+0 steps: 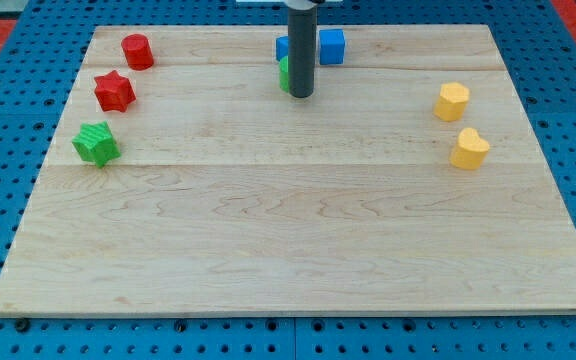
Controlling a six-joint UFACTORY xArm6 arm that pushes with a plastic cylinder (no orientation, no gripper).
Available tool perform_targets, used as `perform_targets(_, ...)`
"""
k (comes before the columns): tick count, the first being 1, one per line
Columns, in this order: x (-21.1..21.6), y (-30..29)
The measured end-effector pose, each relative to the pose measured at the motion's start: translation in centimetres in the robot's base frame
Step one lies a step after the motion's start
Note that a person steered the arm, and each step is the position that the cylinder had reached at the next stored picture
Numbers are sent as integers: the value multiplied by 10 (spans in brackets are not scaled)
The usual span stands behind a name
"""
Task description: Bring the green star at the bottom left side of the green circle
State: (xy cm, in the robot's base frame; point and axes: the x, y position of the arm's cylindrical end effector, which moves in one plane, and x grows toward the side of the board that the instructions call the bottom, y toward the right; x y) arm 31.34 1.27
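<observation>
The green star (pixel 96 144) lies near the board's left edge, below the red star. The green circle (pixel 284 74) sits at the view's top centre; only a sliver of it shows, as the rod hides most of it. My tip (pixel 301 95) rests on the board right at the green circle's lower right edge, far to the right of the green star.
A red star (pixel 114 91) and a red cylinder (pixel 137 50) lie at the upper left. Two blue blocks, one at the rod's right (pixel 331 46) and one partly hidden at its left (pixel 282 47), sit at the top centre. A yellow hexagon (pixel 452 101) and a yellow heart (pixel 470 149) lie at the right.
</observation>
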Motion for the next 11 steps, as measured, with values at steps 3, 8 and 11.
perform_targets(3, 137, -118)
perform_targets(8, 54, -122)
perform_targets(11, 43, -138)
